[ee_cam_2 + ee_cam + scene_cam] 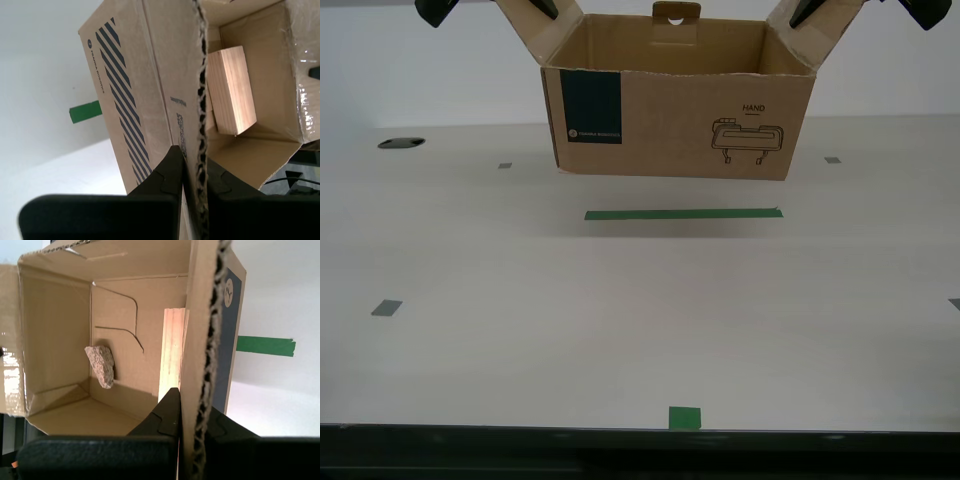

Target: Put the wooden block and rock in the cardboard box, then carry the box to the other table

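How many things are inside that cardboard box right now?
2. The wooden block leans against the wall of the cardboard box nearest my first claw; the rock lies farther in on the floor. Anything else could be hidden behind the flaps.

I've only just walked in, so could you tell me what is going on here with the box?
I am holding the cardboard box up by its side flaps, my first gripper clamped on one flap and my second gripper on the other. The wooden block and the rock are already inside. The box hangs above the white table, just beyond a long strip of green tape, not yet set down.
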